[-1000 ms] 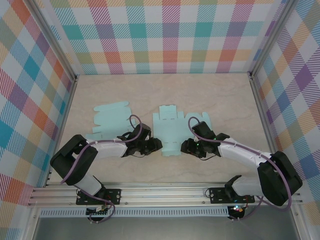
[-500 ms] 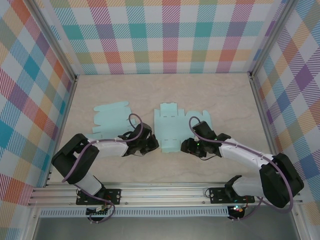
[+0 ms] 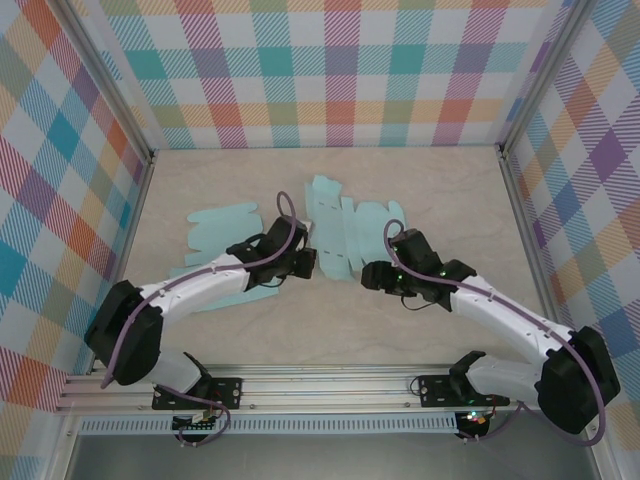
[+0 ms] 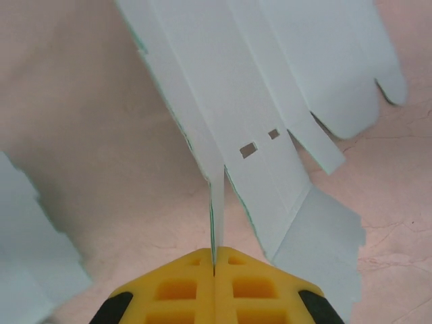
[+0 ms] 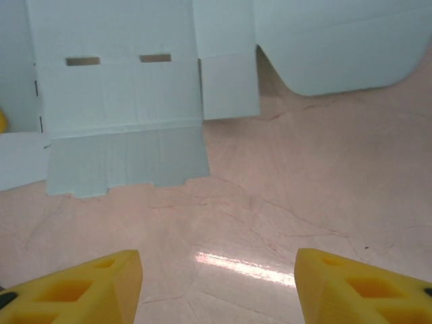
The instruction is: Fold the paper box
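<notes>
Box, unfolded, sits mid-table; our left gripper is clamped on its near-left edge, that side raised. Our right gripper stands wide, apart from the box's near edge, over bare table. A second sheet lies left.

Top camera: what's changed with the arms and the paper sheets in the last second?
The left gripper shut on the near edge of the middle box sheet, lifted that edge and carried the sheet toward the back wall, turning it slightly. The right gripper followed a little way, open and clear of the sheet. The second sheet on the left stayed put.
</notes>
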